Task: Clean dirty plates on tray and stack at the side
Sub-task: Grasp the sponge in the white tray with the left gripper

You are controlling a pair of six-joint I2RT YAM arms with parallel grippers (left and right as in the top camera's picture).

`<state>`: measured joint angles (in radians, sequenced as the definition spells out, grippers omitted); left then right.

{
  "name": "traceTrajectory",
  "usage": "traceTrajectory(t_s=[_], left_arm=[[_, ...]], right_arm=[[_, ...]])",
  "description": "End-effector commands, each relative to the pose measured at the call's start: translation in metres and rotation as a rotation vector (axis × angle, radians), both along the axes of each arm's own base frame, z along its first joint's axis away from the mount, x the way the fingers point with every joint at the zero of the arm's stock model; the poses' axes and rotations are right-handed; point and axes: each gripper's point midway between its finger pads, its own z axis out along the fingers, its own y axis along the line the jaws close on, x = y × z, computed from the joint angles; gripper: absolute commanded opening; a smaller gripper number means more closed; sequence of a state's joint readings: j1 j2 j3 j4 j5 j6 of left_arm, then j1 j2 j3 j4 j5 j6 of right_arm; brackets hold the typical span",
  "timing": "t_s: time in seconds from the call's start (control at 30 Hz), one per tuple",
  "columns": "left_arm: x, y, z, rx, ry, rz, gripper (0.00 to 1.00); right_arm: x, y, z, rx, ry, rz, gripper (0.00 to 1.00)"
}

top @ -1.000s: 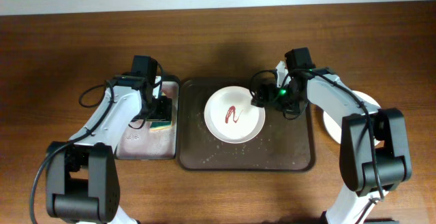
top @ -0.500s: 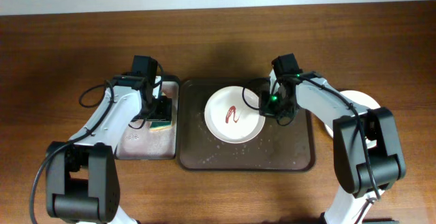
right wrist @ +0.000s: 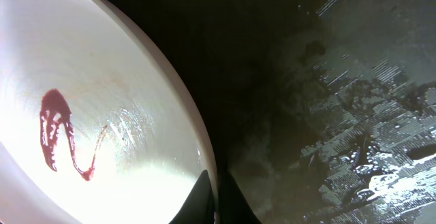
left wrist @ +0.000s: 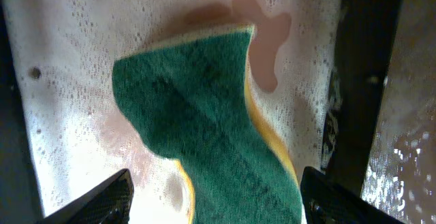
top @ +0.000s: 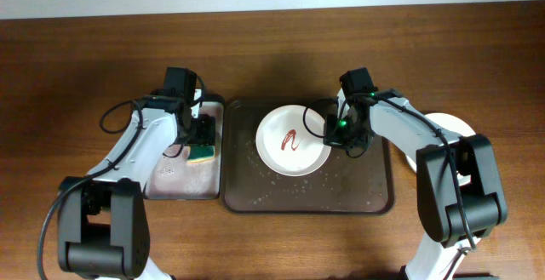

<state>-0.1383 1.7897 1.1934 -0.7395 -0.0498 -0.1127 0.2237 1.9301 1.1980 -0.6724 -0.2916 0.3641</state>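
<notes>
A white plate (top: pixel 293 141) with a red sauce squiggle lies on the dark brown tray (top: pixel 358 191). My right gripper (top: pixel 333 134) is shut on the plate's right rim. In the right wrist view the fingertips (right wrist: pixel 204 203) pinch the plate (right wrist: pixel 102 115) at its edge, with the wet tray (right wrist: pixel 327 81) beside it. My left gripper (top: pixel 201 146) hangs open over the basin. Its fingers (left wrist: pixel 102 197) straddle the green-yellow sponge (left wrist: pixel 204 115) without pressing it. Another white plate (top: pixel 456 127) rests on the tabletop at the right, partly hidden by my right arm.
The light grey basin (top: pixel 174 182) with foamy pinkish liquid stands left of the tray, touching its edge. Cables loop from both arms. Bare wood tabletop lies behind and at both sides.
My right gripper moved down to the plate's rim and closed on it. The left gripper stayed over the sponge, still open.
</notes>
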Motion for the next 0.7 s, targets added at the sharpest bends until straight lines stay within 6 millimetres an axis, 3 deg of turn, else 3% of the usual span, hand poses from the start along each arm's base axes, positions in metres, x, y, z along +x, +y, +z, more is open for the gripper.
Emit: traceTrajectory(t_s=[0.0, 0.13, 0.2, 0.27, 0.3, 0.37, 0.57, 0.6, 0.67], left_arm=[[-0.009, 0.003, -0.019, -0.012, 0.042, 0.097, 0.77], [-0.005, 0.003, -0.036, -0.020, 0.055, 0.150, 0.77], [0.002, 0.001, -0.043, -0.024, 0.038, 0.149, 0.73], [0.010, 0.000, -0.042, -0.030, 0.010, 0.148, 0.33], [0.015, 0.000, -0.041, -0.034, -0.009, 0.148, 0.17], [0.021, -0.001, -0.039, -0.038, -0.036, 0.141, 0.00], [0.023, -0.001, -0.038, -0.004, -0.036, 0.012, 0.00], [0.021, -0.001, -0.038, -0.001, -0.029, 0.005, 0.05], [0.017, -0.001, -0.037, 0.000, -0.006, 0.005, 0.55]], right_arm=[[-0.005, -0.003, -0.007, -0.030, 0.019, -0.009, 0.04], [-0.005, -0.003, -0.007, -0.030, 0.020, -0.009, 0.04], [-0.006, -0.004, -0.007, -0.031, 0.024, -0.009, 0.04], [-0.007, -0.004, -0.007, -0.032, 0.026, -0.009, 0.04], [-0.007, -0.004, -0.007, -0.032, 0.026, -0.009, 0.04], [-0.007, -0.004, -0.007, -0.032, 0.027, -0.009, 0.04], [-0.007, -0.004, -0.007, -0.032, 0.028, -0.009, 0.04], [-0.008, -0.004, -0.007, -0.033, 0.030, -0.009, 0.04], [-0.008, -0.004, -0.007, -0.034, 0.033, -0.009, 0.04]])
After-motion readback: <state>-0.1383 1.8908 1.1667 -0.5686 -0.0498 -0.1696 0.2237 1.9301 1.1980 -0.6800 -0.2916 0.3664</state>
